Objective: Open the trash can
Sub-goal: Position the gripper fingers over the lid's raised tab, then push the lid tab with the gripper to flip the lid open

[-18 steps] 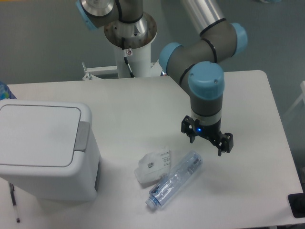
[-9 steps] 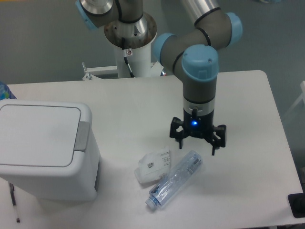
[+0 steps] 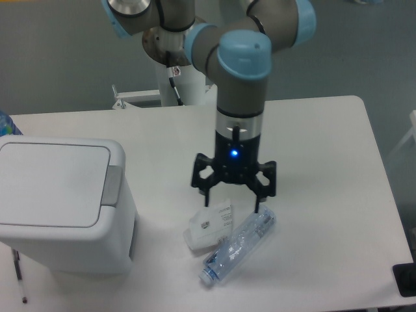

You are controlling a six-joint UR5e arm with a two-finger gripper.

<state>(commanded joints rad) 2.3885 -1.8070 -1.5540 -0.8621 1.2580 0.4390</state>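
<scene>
The trash can (image 3: 62,205) sits at the table's (image 3: 338,195) left edge, lid flat and closed, its grey push tab (image 3: 112,186) facing the middle of the table. The gripper (image 3: 233,198) hangs with its 2 fingers spread and empty, above a small white packet (image 3: 209,227) and a clear bottle (image 3: 238,246), well apart from the bin. I'd say it is in the approach step; next it needs to travel left and press down on that tab. The bin's left side is cut off, and the arm's upper links leave the frame.
</scene>
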